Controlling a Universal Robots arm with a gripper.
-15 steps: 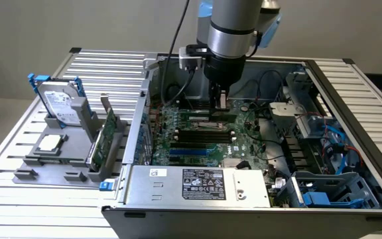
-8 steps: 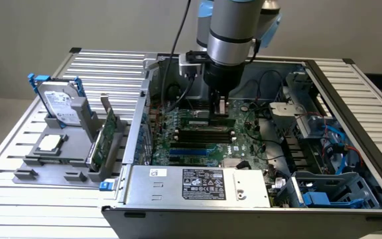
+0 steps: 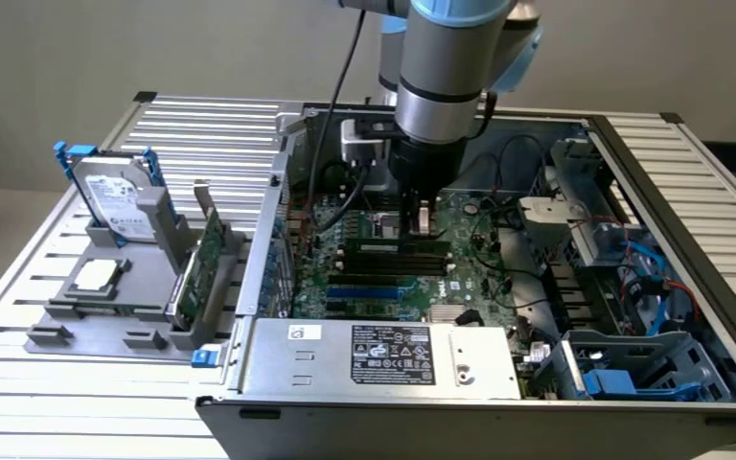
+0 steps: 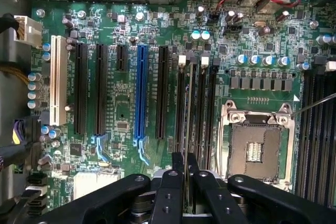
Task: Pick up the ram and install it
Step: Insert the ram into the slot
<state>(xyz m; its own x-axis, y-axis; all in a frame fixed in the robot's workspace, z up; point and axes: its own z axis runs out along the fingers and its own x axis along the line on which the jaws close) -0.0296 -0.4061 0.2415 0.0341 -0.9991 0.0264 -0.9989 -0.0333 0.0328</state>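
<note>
- Bench (image 3: 74,383): slatted metal, carrying the case and a grey fixture.
- Case (image 3: 471,422): open on top, and set on the exterior view's right half of the bench.
- Arm (image 3: 451,67): silver and blue, reaching straight down into the case.
- Motherboard (image 4: 121,93): green, lying flat on the floor of the case.
- Power supply (image 3: 381,355): a grey box with a label, at the near edge of the case.
- Fixture (image 3: 100,316): stands on the bench just beside the case, on the exterior view's left.
- Hard drive (image 3: 119,201): upright in the fixture, in a blue bracket.
- Card (image 3: 202,268): a green board upright in the fixture, next to the case wall.
- Socket (image 4: 257,145): a metal-framed square, just beside the memory slots.
- Memory slots (image 4: 202,108): long, black and parallel.
- Ram (image 4: 187,129): seen edge-on as a thin strip, upright over the memory slots. Whether it touches a slot cannot be told.
- Jaws: nearly closed, pinching the ram between two black fingers (image 4: 170,192).
</note>
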